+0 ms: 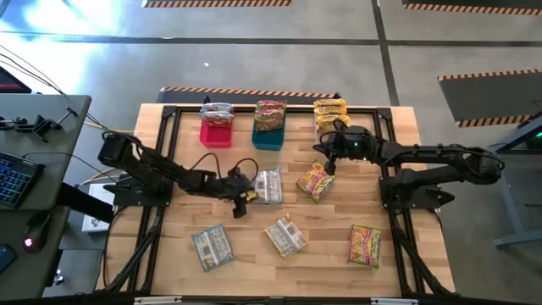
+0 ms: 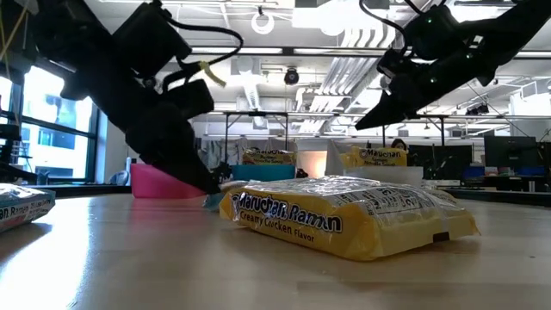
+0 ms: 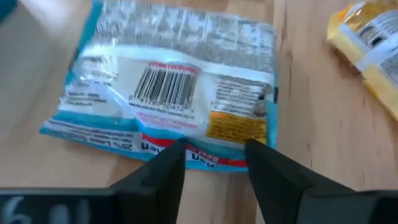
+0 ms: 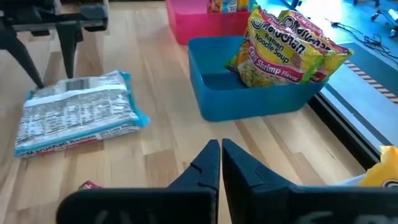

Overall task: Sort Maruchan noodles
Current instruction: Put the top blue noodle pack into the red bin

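A silvery Maruchan packet (image 1: 268,185) (image 3: 174,93) (image 4: 74,115) lies flat at mid-table, barcode side up. My left gripper (image 1: 251,194) (image 3: 214,149) is open, its fingers pointing down at the packet's left long edge. My right gripper (image 1: 330,163) (image 4: 219,149) is shut and empty. It hovers above the table just beyond a yellow packet (image 1: 315,180) (image 2: 344,215) and faces the bins. Two more silvery packets (image 1: 212,246) (image 1: 285,235) and an orange-yellow one (image 1: 365,245) lie flat near the front edge. My left gripper has its open fingertips (image 3: 177,155) at the silvery packet's red-striped long edge (image 3: 205,160), coming from above and from the table's left. I cannot tell whether they touch it. The packet lies flat on the table.
Along the far edge stand a pink bin (image 1: 216,133) with silvery packets, a blue bin (image 1: 269,137) (image 4: 249,93) with shrimp-flavour packets, and a clear bin (image 1: 330,114) with yellow ones. Bare wood lies between the loose packets. A desk with a keyboard (image 1: 17,174) is to the left.
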{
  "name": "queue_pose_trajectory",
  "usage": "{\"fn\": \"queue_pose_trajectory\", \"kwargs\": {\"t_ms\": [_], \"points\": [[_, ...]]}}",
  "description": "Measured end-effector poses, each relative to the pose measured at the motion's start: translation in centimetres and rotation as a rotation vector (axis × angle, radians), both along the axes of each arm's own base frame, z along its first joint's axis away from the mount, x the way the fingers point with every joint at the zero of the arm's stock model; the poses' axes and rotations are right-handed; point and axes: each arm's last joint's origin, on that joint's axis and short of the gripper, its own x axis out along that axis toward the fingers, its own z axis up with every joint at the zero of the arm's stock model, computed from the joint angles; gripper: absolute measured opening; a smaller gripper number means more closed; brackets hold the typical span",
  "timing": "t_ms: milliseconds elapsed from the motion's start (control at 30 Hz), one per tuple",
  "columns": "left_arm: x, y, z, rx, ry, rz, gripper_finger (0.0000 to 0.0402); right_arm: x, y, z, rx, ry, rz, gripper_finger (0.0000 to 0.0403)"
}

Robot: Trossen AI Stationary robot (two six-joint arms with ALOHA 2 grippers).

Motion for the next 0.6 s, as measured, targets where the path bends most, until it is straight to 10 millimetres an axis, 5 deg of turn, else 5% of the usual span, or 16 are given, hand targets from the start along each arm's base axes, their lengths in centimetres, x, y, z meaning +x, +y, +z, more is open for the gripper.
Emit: {"fn": "queue_pose_trajectory", "kwargs": {"t_ms": [333, 600], "points": [[1.6, -0.1, -1.1, -0.020, 0.011, 0.096, 0.0154, 0.1, 0.2, 0.0, 0.004, 0.001, 0.010, 0.0000], [2.1, -0.1, -0.8, 0.052, 0.023, 0.030, 0.0034, 0.2, 0.4, -0.1, 0.022, -0.006, 0.056, 0.0031]]}}
